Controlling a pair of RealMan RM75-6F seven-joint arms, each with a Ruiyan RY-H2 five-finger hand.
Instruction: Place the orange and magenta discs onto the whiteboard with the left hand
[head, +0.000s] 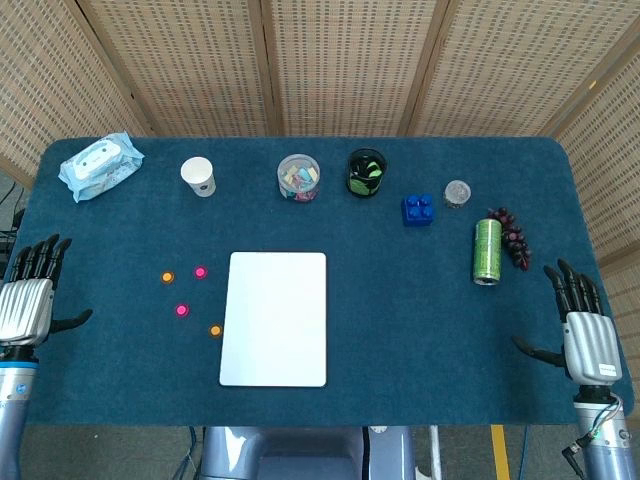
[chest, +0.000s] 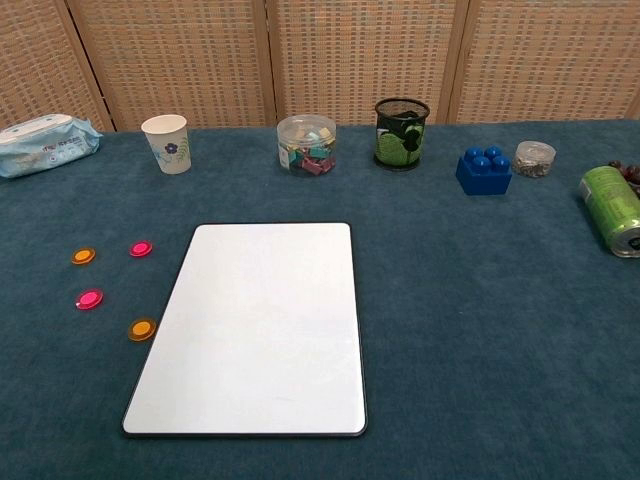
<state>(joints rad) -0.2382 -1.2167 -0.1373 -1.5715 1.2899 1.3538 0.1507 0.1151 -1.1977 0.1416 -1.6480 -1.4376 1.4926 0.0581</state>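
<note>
Blue felt table (head: 420, 330): 4 discs (head: 182, 310) lie left of the whiteboard (head: 275, 318); left hand (head: 28, 300) and right hand (head: 585, 335) hover at frame edges, fingers spread.

bare counter (head: 120, 300) is lying open between the left hand (head: 30, 300) and the whiteboard (head: 274, 318), with only four small flat discs (head: 181, 310) sitting just left of the whiteboard. behind the whiteboard, a paper cup (head: 198, 176), clip jar (head: 298, 177) and mesh cup (head: 366, 172) are standing well apart from it. right of the whiteboard, a green can (head: 487, 250) is lying.
</note>
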